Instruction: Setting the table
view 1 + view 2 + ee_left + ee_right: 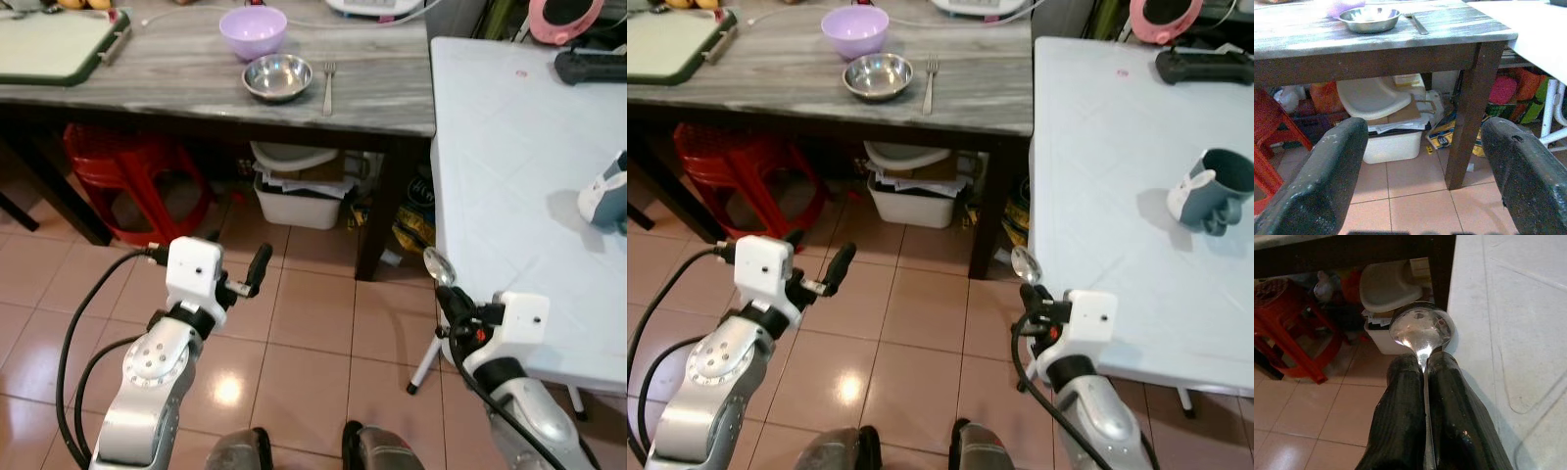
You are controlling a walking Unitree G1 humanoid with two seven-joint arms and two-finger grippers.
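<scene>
The right gripper (1422, 382) is clenched on a shiny metal spoon (1421, 328), bowl pointing toward twelve o'clock, just beside the white plastic table's (509, 196) edge. The left gripper (1425, 161) hangs released over the tiled floor. This looks like the carrying step; next, the spoon likely goes beside the round steel bowl (277, 77) and metal fork (328, 86) on the grey wood-grain table (176, 83) at eleven o'clock.

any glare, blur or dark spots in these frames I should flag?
Left eye view: lamp glare on the floor tiles, deep shade under the wooden table. Left wrist view: open fingers blurred up close, white table overexposed. Right wrist view: spoon bowl mirrors highlights; fingers dark.
</scene>
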